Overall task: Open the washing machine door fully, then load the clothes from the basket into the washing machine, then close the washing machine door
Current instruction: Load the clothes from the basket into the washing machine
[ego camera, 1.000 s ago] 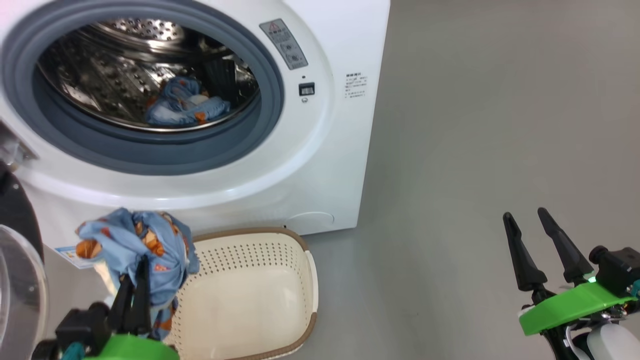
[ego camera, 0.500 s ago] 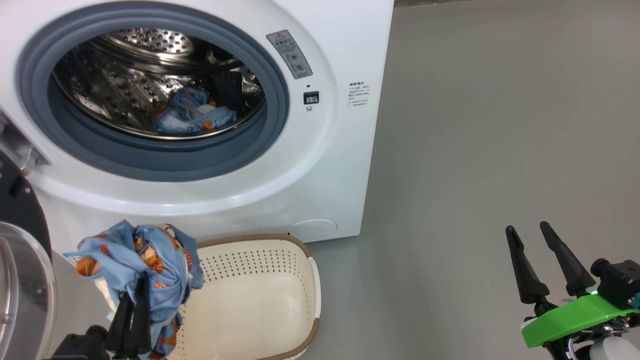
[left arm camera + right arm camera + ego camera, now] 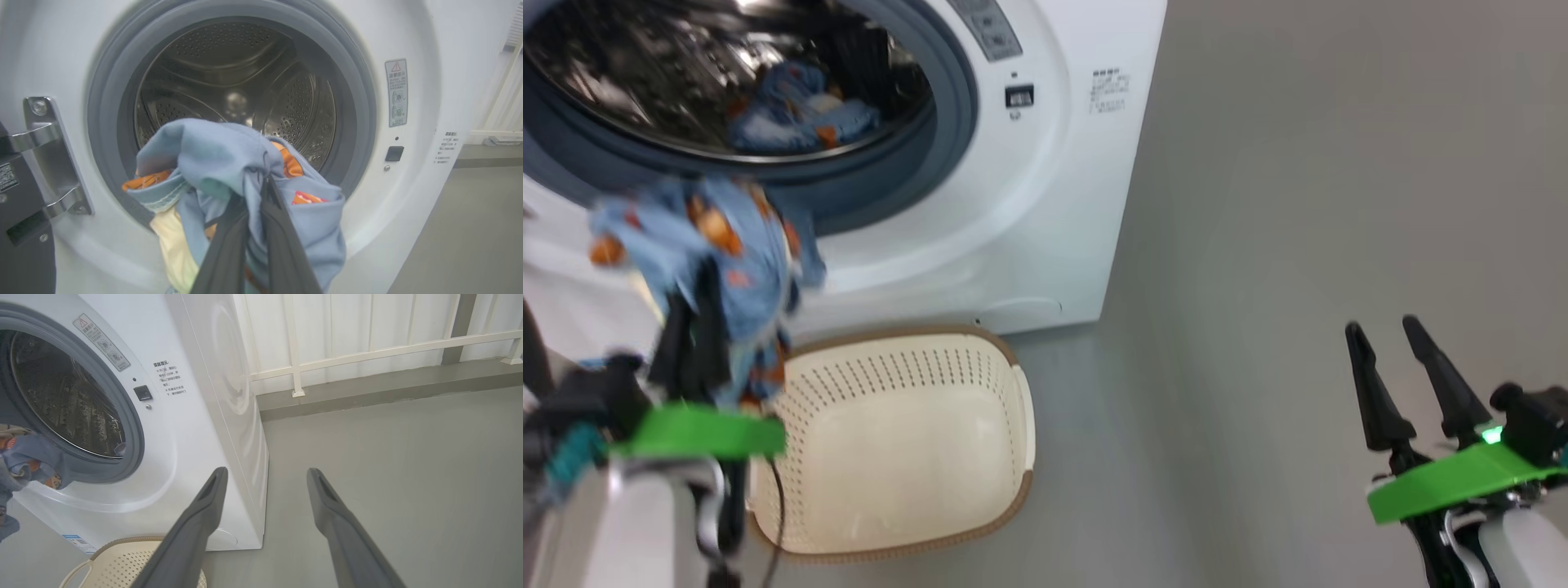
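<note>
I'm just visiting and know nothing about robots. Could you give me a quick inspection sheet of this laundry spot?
Surface: bare grey floor.
Job's things: washing machine with the washing machine door swung open; garment in the drum; held garment raised before the opening; basket shows no clothes.
Clutter: nothing seen.
Grippers: left gripper shut on the held garment; right gripper open, holding nothing.
Cables: thin dark cable hanging by the left forearm.
Surroundings: white railing behind the machine.

Smooth grey floor (image 3: 408, 457); raised grey kerb (image 3: 367, 386) along white panelled wall (image 3: 335, 318); white railing (image 3: 367, 353).
</note>
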